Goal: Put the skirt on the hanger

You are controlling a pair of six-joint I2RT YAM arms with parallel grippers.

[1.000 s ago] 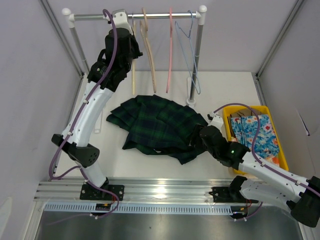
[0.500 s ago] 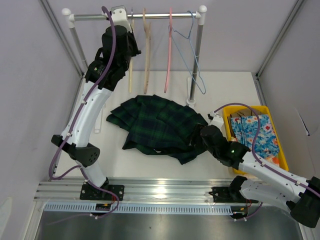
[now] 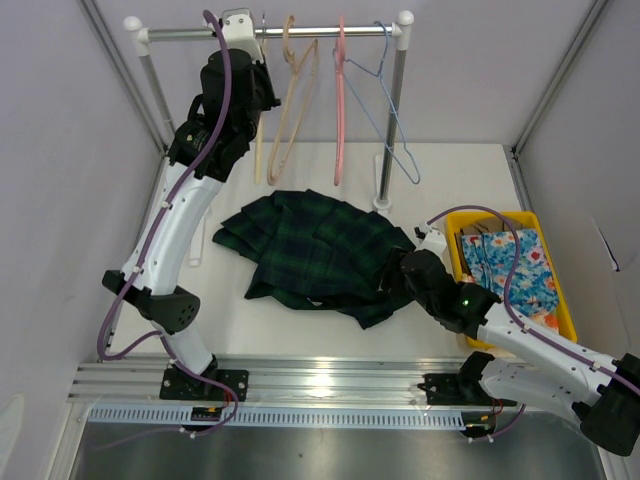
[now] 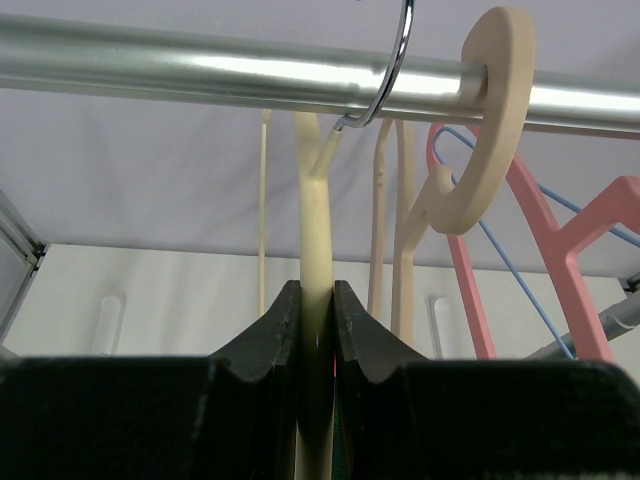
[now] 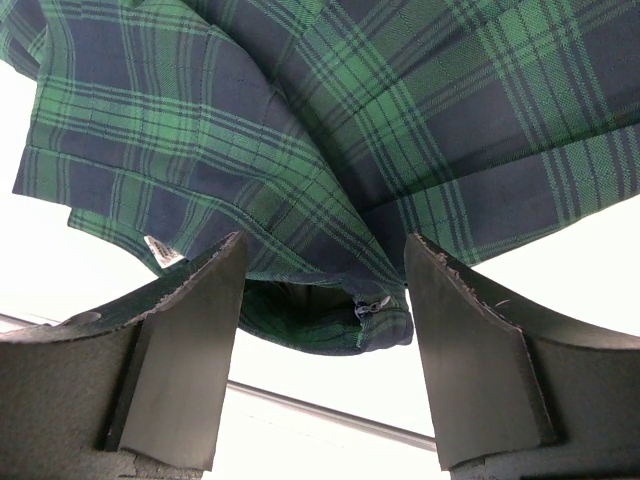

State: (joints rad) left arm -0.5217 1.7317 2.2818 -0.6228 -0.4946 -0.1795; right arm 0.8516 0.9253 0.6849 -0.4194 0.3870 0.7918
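The plaid skirt (image 3: 320,250) lies crumpled in the middle of the table. The cream-yellow hanger (image 3: 259,160) hangs by its metal hook from the rail (image 3: 320,32). My left gripper (image 3: 258,75) is raised at the rail, and in the left wrist view it (image 4: 316,290) is shut on the hanger's neck (image 4: 315,220) just below the hook. My right gripper (image 3: 392,275) sits low at the skirt's near right edge. In the right wrist view it (image 5: 325,260) is open, with the skirt's folded hem (image 5: 330,120) between and beyond the fingers, not gripped.
On the same rail hang a tan hanger (image 3: 290,100), a pink hanger (image 3: 340,100) and a blue wire hanger (image 3: 385,90). The rail's right post (image 3: 395,110) stands behind the skirt. A yellow bin (image 3: 565,320) at the right holds floral cloth (image 3: 510,265).
My left gripper has lifted the cream hanger slightly. The tan, pink and blue hangers have swung and turned. The right arm and the skirt have not moved.
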